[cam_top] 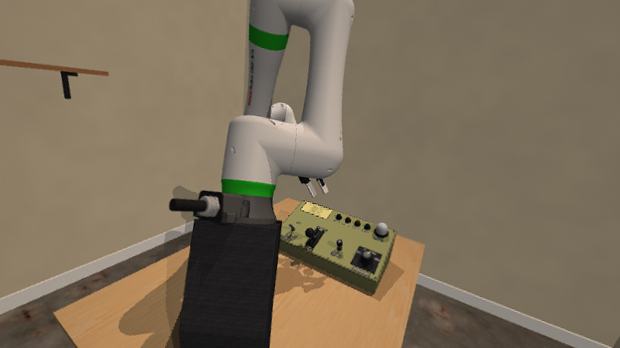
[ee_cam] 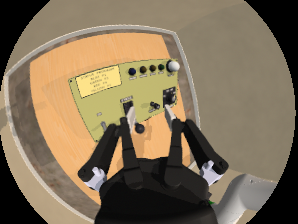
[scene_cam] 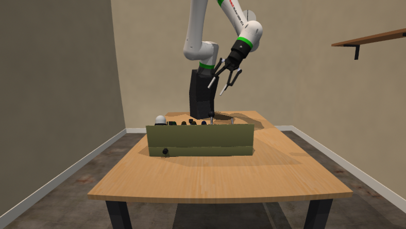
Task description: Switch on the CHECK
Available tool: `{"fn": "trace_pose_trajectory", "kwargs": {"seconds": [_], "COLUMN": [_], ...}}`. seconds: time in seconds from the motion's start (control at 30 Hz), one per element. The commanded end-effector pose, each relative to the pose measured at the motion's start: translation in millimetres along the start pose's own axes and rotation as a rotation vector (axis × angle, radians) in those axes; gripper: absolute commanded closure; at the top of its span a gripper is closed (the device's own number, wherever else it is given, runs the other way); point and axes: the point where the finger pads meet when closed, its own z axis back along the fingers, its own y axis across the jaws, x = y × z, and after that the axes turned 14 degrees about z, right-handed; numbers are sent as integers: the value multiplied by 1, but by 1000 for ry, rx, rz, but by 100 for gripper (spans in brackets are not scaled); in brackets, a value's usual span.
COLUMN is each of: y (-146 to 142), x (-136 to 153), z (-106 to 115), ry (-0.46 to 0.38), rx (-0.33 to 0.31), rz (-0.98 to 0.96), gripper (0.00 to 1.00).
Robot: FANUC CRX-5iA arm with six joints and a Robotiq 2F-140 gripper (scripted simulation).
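Observation:
The olive console (cam_top: 328, 232) (scene_cam: 199, 136) (ee_cam: 89, 107) stands on the table. Its top bears a bare metal toggle (cam_top: 291, 229) (scene_cam: 232, 120) (ee_cam: 103, 126), a slotted lever with a black ball (cam_top: 310, 232) (scene_cam: 210, 114) (ee_cam: 139, 128), a small black-tipped switch (cam_top: 338, 243) (ee_cam: 154, 105) and a knob on a black square plate (cam_top: 366, 258) (ee_cam: 170, 96). The small captions are too blurred to tell which is CHECK. My gripper (cam_top: 319, 194) (scene_cam: 215, 91) (ee_cam: 149, 111) is partly open and empty, tilted in the air above the console, touching nothing. In the wrist view its fingers hide parts of the console's near edge.
A white dome (cam_top: 381, 229) (scene_cam: 160, 119) (ee_cam: 173, 66), several small dark round parts (cam_top: 347, 220) (ee_cam: 142, 69) and a yellow text plate (cam_top: 315, 209) (ee_cam: 98, 81) line the console's far side. A black knob (scene_cam: 165, 151) sticks out of its back wall. A shelf (cam_top: 18, 64) (scene_cam: 369, 37) hangs on the wall.

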Motion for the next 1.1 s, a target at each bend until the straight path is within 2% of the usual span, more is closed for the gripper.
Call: {"fn": "trace_pose_trajectory", "kwargs": {"seconds": [0.0, 0.17, 0.37, 0.5, 0.93, 0.97, 1.07], "y": [-21, -68, -101, -112, -120, -120, -120], "x": [9, 50, 94, 114, 130, 130, 130], "z": [-3, -4, -5, -6, -6, -6, -6], "ry": [130, 195, 218, 220, 219, 219, 219], "rx": [23, -64, -144, -176, -199, -199, -199], "rz": [-25, -2, 25, 37, 46, 46, 46], "gripper": [56, 56, 56, 56, 56, 100, 100]}}
